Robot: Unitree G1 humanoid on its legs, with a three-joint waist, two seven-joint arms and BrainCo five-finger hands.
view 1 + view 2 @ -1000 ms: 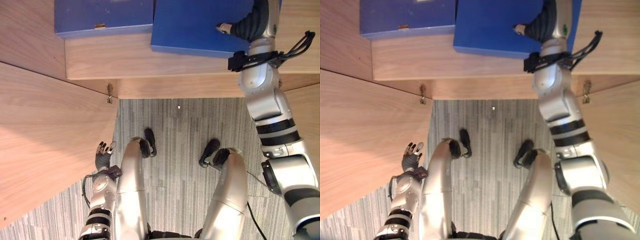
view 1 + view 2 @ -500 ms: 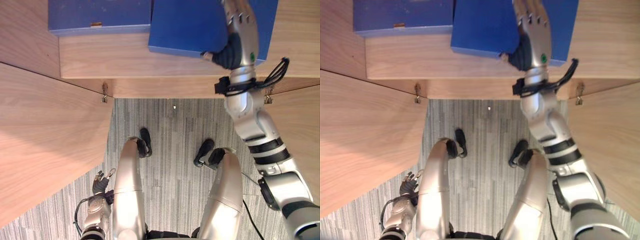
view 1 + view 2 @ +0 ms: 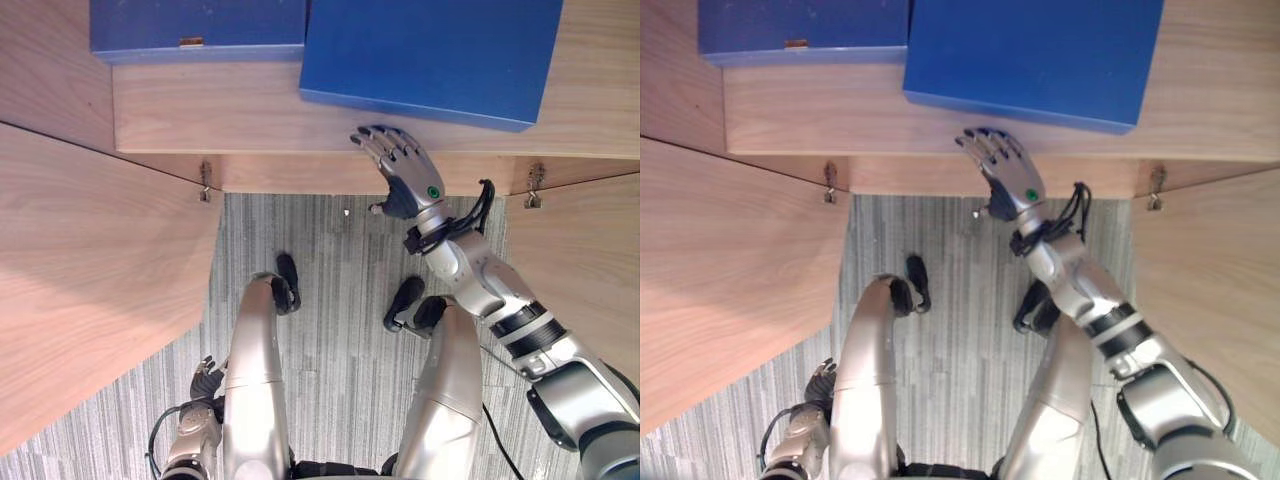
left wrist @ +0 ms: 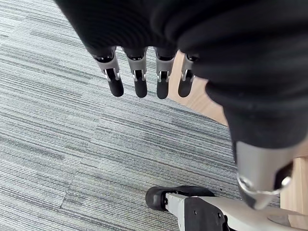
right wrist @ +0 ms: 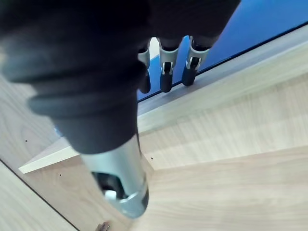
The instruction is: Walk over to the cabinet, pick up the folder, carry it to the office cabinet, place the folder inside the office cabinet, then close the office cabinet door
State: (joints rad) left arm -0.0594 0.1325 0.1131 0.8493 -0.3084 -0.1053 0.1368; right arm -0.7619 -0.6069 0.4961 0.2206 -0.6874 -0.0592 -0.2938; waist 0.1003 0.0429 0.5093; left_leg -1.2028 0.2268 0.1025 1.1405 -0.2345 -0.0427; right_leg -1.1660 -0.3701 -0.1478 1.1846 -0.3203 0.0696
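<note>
A bright blue folder (image 3: pixel 430 55) lies flat on the wooden shelf (image 3: pixel 220 115) of the open cabinet. My right hand (image 3: pixel 403 172) hovers open over the shelf's front edge, just short of the folder and not touching it. In the right wrist view its straight fingers (image 5: pixel 166 72) point at the folder's edge (image 5: pixel 269 19). Low beside my leg, my left hand (image 3: pixel 206 378) hangs over the carpet; the left wrist view has its fingers (image 4: pixel 139 82) relaxed and holding nothing.
A darker blue case (image 3: pixel 195 25) lies on the shelf left of the folder. The cabinet's left door (image 3: pixel 90 290) and right door (image 3: pixel 590 260) stand swung out on either side of me. Grey striped carpet (image 3: pixel 340 330) lies between them.
My right hand has come off the top of the folder and drawn back to the shelf's front edge. The left hand has dropped lower beside my leg. The folder stays on the shelf.
</note>
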